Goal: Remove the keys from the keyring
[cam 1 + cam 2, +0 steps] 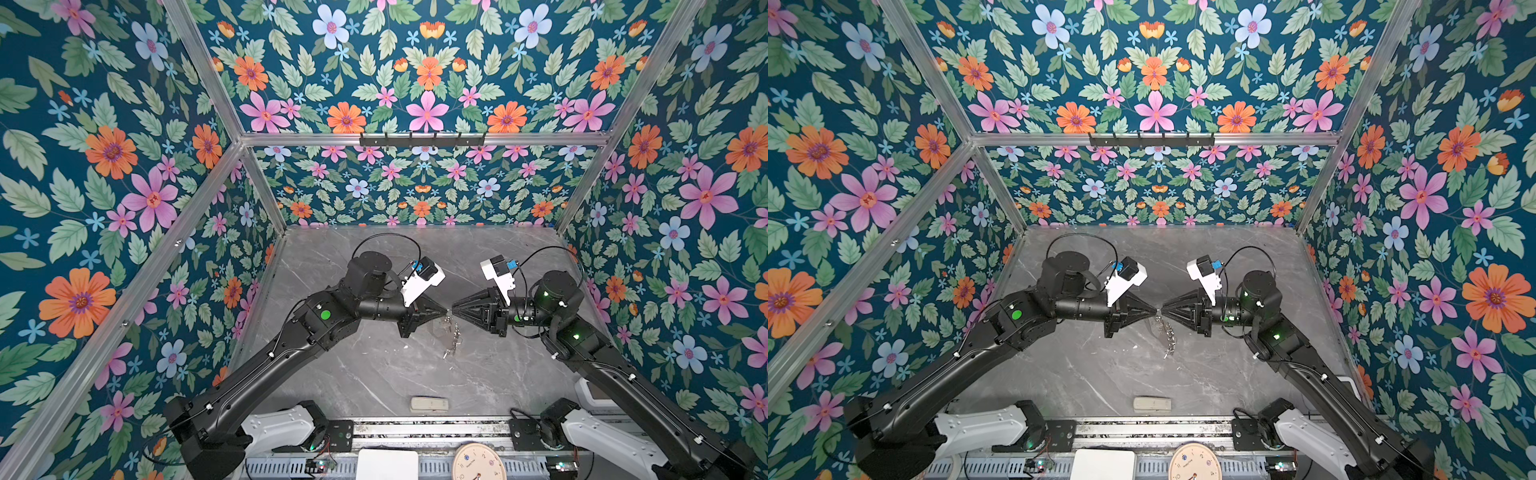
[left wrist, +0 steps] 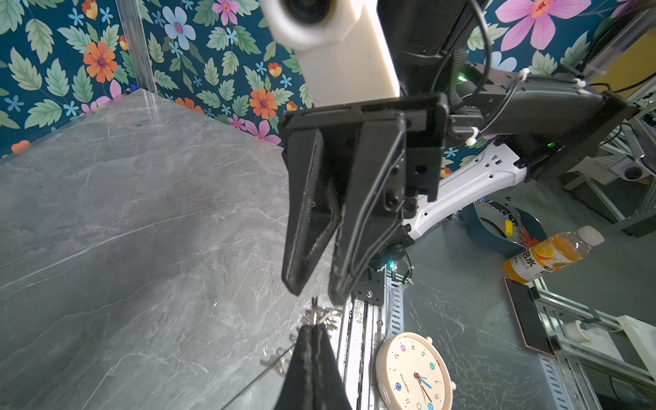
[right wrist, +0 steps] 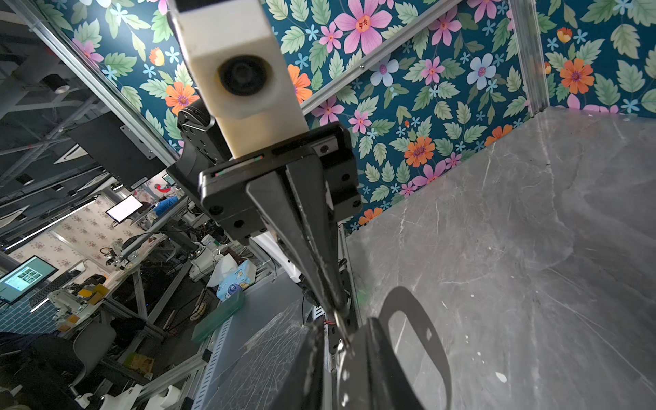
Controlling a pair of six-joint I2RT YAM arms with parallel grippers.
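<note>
Over the worktop [image 1: 374, 374] centre, well clear of its edges, I see the left gripper [image 1: 445, 311] pinching the keyring [image 3: 342, 335], the right gripper [image 1: 454, 308] slightly spread around it.

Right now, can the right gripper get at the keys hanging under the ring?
Probably yes. The keys hang free below the keyring, which the shut left gripper holds up; the right gripper, slightly open, is close, nothing between.
</note>
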